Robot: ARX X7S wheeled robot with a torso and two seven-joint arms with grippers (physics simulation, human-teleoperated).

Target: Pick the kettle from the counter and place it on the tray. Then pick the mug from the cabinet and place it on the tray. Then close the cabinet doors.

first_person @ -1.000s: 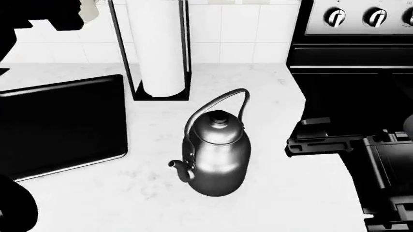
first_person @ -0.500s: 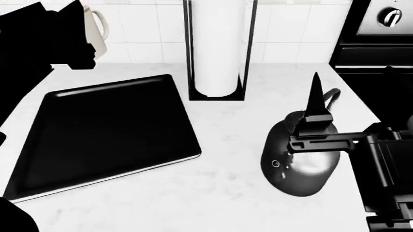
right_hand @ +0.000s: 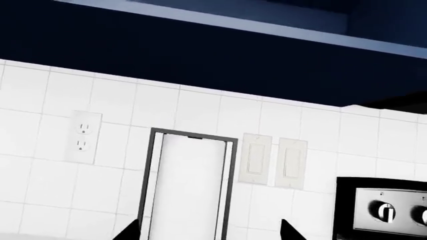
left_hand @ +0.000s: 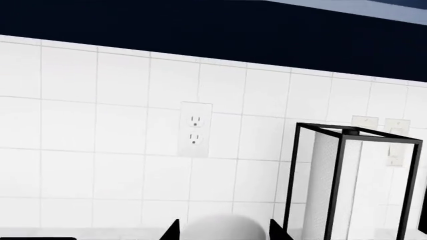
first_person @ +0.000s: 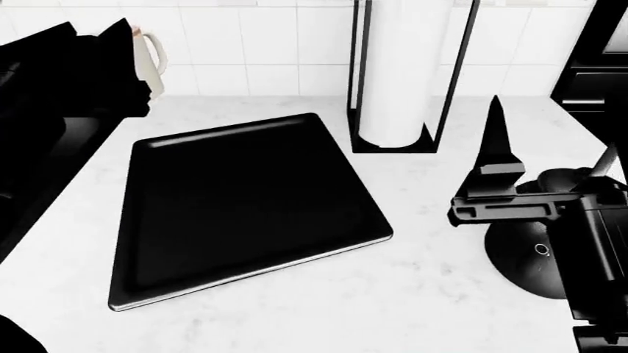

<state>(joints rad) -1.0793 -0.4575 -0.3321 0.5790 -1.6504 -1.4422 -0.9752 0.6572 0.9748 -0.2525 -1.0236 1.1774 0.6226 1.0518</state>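
The glossy black tray [first_person: 245, 206] lies on the white counter [first_person: 294, 309], left of the middle in the head view. The cream mug [first_person: 150, 55] is up at the far left, above the counter. My left gripper [left_hand: 224, 232] is shut on it, and its rounded white body [left_hand: 223, 224] fills the gap between the fingertips. The kettle [first_person: 530, 259] shows as a dark rounded body at the right edge, mostly hidden under my right arm. My right gripper [right_hand: 208, 233] is open over it with nothing between its fingers; one finger [first_person: 496, 147] points upward.
A paper towel roll in a black wire holder [first_person: 402, 73] stands at the back, just right of the tray's far corner. The black stove [first_person: 601, 66] is at the far right. White tiled wall with outlets [left_hand: 195, 129] runs behind.
The head view has swung left, so the tray slid toward the middle and the kettle to the right edge. The right gripper came over the kettle. The mug stays in the left gripper.
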